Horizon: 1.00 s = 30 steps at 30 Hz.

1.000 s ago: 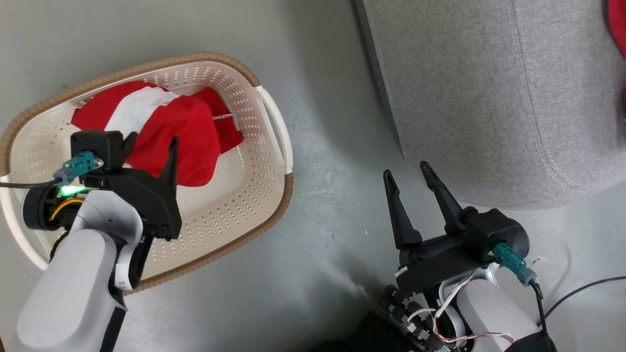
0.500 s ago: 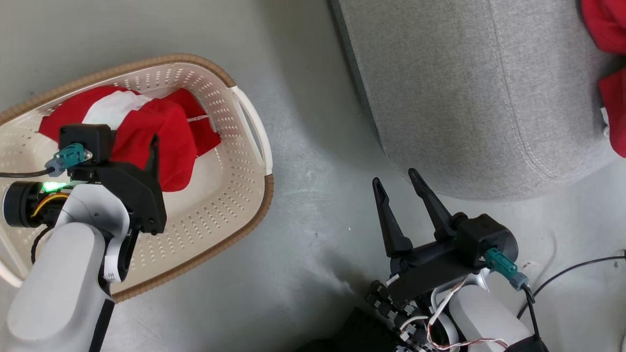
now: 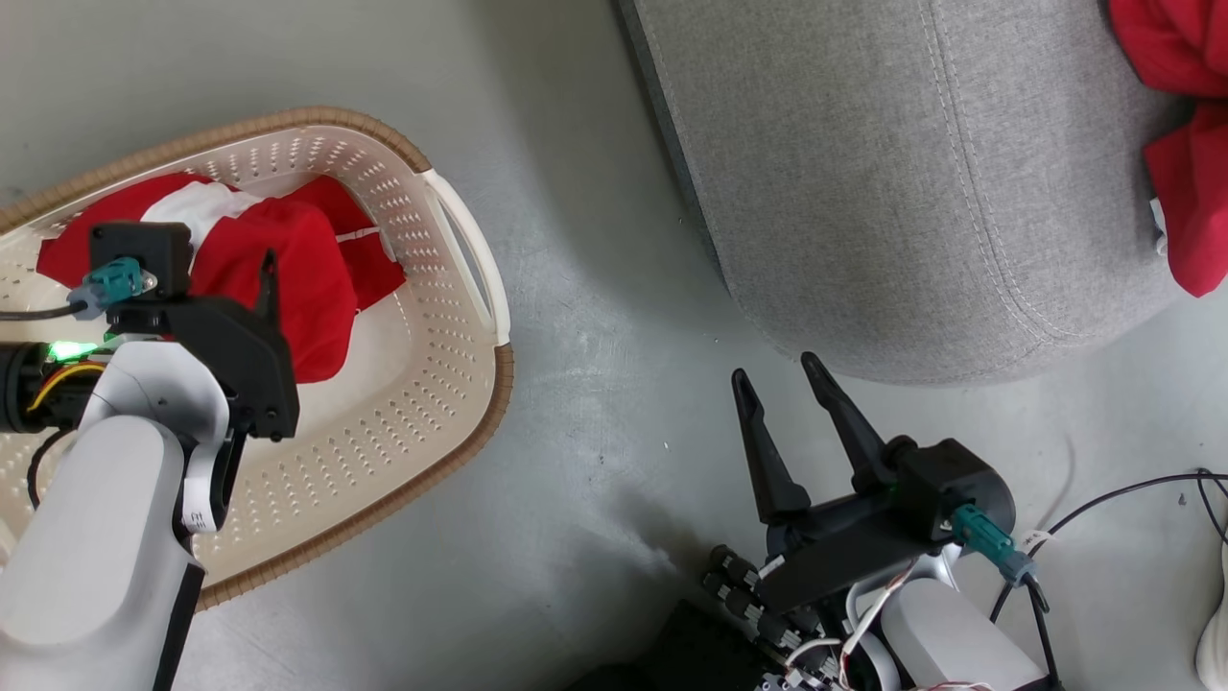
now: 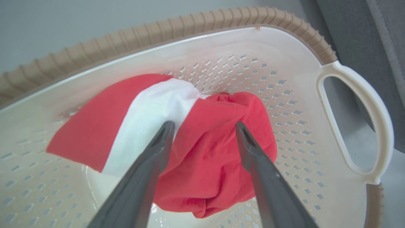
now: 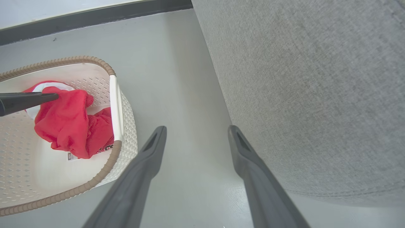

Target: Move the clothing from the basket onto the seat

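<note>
On the grey floor [image 3: 595, 288], left of the seat [image 3: 863, 192] and apart from it: the basket [image 3: 422, 384], cream, perforated, brown along the rim, one white handle [image 3: 467, 257] turned toward the seat. Inside, in the part nearer that handle and the far wall: the clothing [image 3: 307, 288], a bunched red heap over a flatter red piece with a white panel, and a small white tag [image 5: 71, 156] at its lower edge in the right wrist view. Bare basket bottom in front of the heap.

Over the heap, the left hand [image 4: 204, 126], spread wide, one dark finger on each side of the red bunch, gripping nothing. Tips on the fabric or just above it: cannot tell.

Lower right in the head view, the right hand [image 3: 775, 369], likewise wide and holding nothing, over bare floor, fingertips near the rounded front corner of the seat but short of it. In its own wrist view, grey upholstery to the right of the fingers, basket well off to the left.

On the seat, at the far right edge of the head view: more red fabric [image 3: 1185, 221], lying on the cushion. Dark cables [image 3: 1118, 494] on the floor beside the right arm
</note>
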Available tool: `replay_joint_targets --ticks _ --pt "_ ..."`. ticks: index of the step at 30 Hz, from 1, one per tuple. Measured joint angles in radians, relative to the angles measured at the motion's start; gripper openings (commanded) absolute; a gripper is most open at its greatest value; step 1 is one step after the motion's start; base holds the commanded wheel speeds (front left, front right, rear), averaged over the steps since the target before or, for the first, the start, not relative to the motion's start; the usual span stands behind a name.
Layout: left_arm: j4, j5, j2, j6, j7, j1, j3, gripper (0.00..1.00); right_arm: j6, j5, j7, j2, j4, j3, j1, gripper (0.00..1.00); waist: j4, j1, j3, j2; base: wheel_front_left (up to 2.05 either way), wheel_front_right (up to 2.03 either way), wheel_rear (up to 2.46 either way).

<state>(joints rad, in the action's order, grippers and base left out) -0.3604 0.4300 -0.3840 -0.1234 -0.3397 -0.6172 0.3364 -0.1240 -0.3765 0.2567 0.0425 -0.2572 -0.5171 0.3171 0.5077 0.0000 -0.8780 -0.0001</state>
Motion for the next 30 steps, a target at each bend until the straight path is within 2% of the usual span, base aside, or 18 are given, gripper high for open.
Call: replay_joint_targets --ticks 17,22,23,24,25,26,27,28,30 --pt "-0.055 -0.029 0.008 0.0 -0.015 -0.045 0.019 1.0 0.0 0.014 0.0 -0.002 0.008 0.04 -0.018 1.0 -0.005 0.0 -0.019 0.0 0.0 0.0 0.0" --pt "-0.073 -0.053 0.009 0.0 -0.015 -0.06 0.027 0.94 0.0 0.018 0.0 -0.002 0.016 0.046 -0.02 1.0 -0.008 0.0001 -0.023 0.0 0.0 0.0 0.0" --pt "-0.077 -0.056 0.008 0.0 -0.015 -0.062 0.03 0.84 0.0 0.018 0.0 -0.002 0.018 0.048 -0.021 1.0 -0.009 0.0 -0.024 0.0 0.0 0.0 0.0" --pt "-0.079 -0.056 0.009 0.0 -0.015 -0.063 0.032 0.65 0.0 0.018 0.0 -0.002 0.019 0.05 -0.023 1.0 -0.009 0.0 -0.025 0.0 0.0 0.0 0.0" --pt "-0.083 -0.057 0.009 0.0 -0.015 -0.067 0.033 0.58 0.0 0.021 0.0 -0.002 0.02 0.052 -0.025 1.0 -0.01 0.0 -0.026 0.0 0.0 0.0 0.0" --pt "-0.086 -0.057 0.009 0.0 -0.015 -0.071 0.034 0.4 0.0 0.025 0.0 -0.002 0.02 0.054 -0.028 1.0 -0.01 0.0 -0.026 0.0 0.0 0.0 0.0" --pt "-0.087 -0.058 0.009 0.0 -0.015 -0.074 0.034 0.28 0.0 0.026 0.0 -0.002 0.021 0.057 -0.031 1.0 -0.011 0.0 -0.027 0.0 0.0 0.0 0.0" --pt "-0.09 -0.06 0.01 0.0 -0.015 -0.078 0.036 0.03 0.0 0.027 0.0 -0.002 0.022 0.059 -0.035 1.0 -0.011 0.0 -0.028 0.0 0.0 0.0 0.0" --pt "-0.092 -0.061 0.014 0.0 -0.006 -0.08 0.037 0.0 0.0 0.027 0.0 -0.002 0.023 0.063 -0.04 1.0 -0.012 0.0001 -0.029 0.0 0.0 0.0 0.0"
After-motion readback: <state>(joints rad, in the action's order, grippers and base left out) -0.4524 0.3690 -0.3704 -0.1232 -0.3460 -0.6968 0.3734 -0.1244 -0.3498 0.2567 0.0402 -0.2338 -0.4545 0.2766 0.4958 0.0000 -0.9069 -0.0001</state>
